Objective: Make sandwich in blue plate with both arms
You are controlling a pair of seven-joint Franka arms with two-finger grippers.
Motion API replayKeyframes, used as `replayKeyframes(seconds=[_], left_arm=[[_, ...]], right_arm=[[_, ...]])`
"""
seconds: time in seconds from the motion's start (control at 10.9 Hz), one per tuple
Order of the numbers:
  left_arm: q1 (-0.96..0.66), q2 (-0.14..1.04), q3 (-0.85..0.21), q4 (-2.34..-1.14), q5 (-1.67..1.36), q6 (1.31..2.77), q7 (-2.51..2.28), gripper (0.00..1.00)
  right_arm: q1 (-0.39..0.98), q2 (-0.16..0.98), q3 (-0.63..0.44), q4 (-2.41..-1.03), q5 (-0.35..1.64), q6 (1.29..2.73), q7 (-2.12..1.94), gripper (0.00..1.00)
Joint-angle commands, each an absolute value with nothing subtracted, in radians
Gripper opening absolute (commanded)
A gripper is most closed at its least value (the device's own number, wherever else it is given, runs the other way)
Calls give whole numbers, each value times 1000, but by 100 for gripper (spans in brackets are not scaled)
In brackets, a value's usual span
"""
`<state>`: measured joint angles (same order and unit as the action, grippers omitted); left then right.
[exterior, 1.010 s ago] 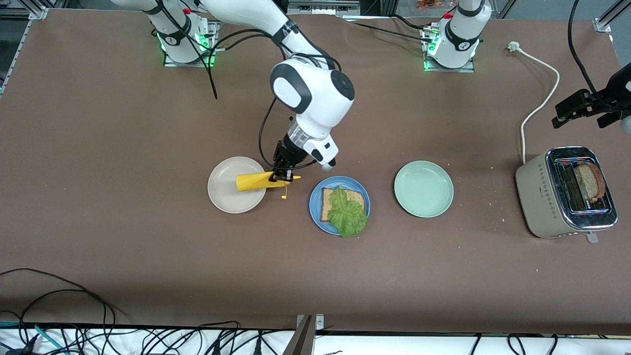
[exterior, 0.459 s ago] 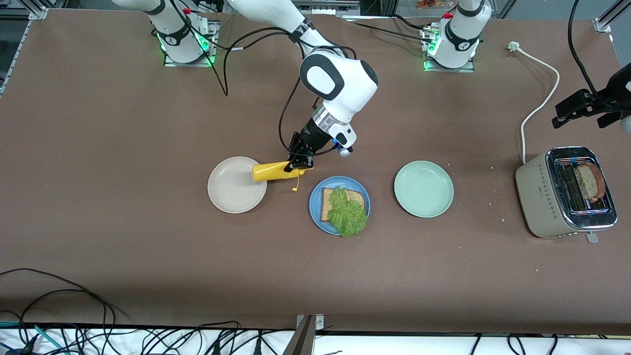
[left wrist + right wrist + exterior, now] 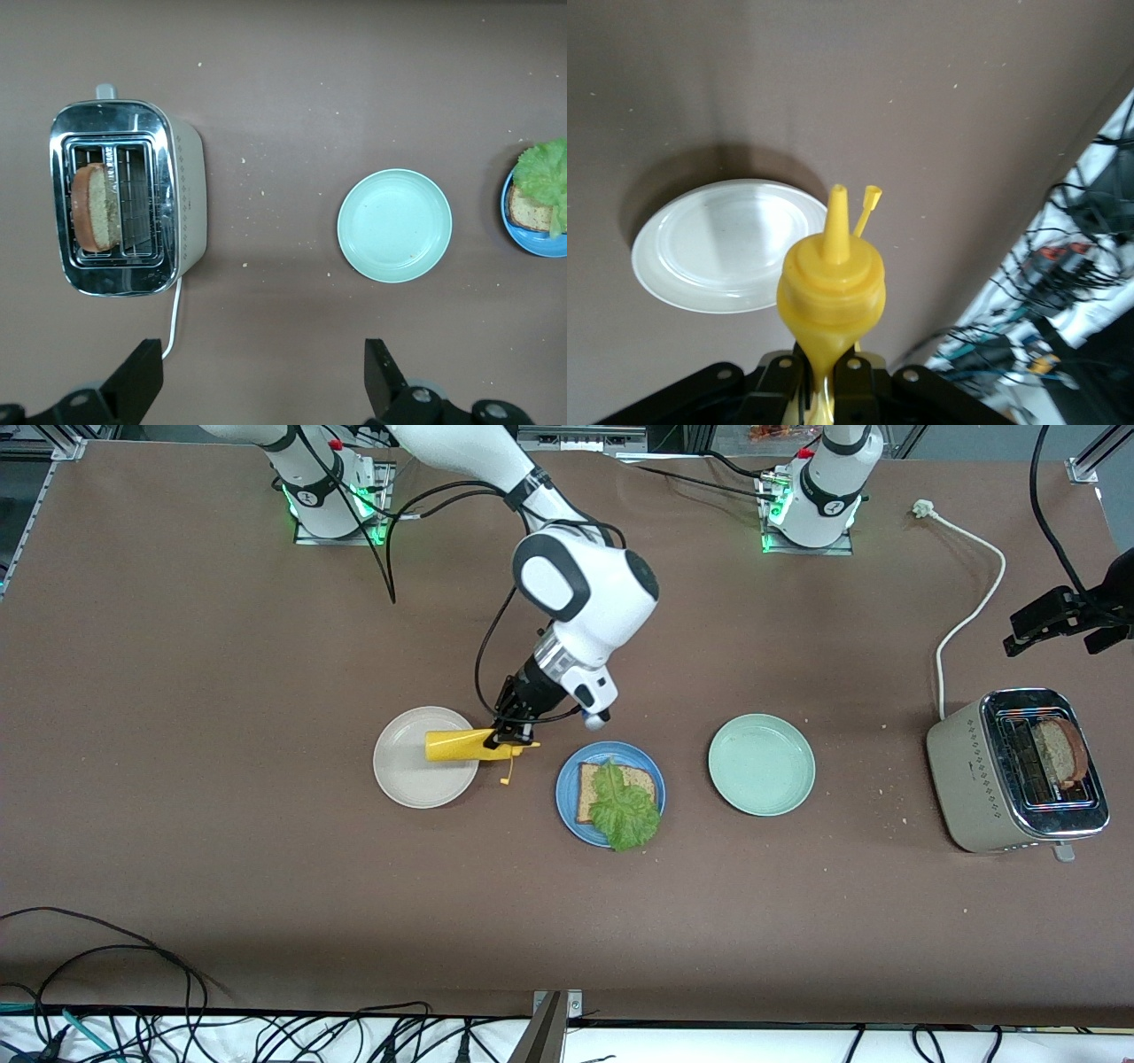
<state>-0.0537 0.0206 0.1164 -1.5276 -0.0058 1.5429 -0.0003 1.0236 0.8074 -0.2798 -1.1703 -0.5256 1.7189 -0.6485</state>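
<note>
Three plates sit on the table: one cream plate (image 3: 424,757), one blue plate (image 3: 609,794) and one mint plate (image 3: 761,764). One bread slice (image 3: 617,792) topped with one lettuce leaf (image 3: 625,808) lies on the blue plate; another slice (image 3: 1060,751) stands in the single toaster (image 3: 1017,771). The right gripper (image 3: 508,737), clamped on one yellow squeeze bottle (image 3: 461,746), hangs over the cream plate's edge, beside the blue plate. The left gripper (image 3: 262,385) waits, fingers wide apart and empty, above the table by the toaster.
</note>
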Motion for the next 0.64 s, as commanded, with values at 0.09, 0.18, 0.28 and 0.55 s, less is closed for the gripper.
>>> replayKeyframes(seconds=[0.09, 0.18, 0.28, 0.55], left_arm=[[-34, 46, 112, -1505, 11, 1522, 9, 100], [-26, 64, 112, -1505, 17, 1526, 9, 100], [-22, 96, 115, -1503, 21, 1528, 9, 100], [37, 143, 126, -1503, 15, 1567, 9, 100]], right_arm=[[844, 684, -268, -1161, -255, 1713, -831, 0], [783, 660, -268, -1161, -170, 1712, -880, 0], [725, 647, -267, -1161, -111, 1712, -953, 0], [548, 615, -265, -1166, 166, 1701, -1145, 0]])
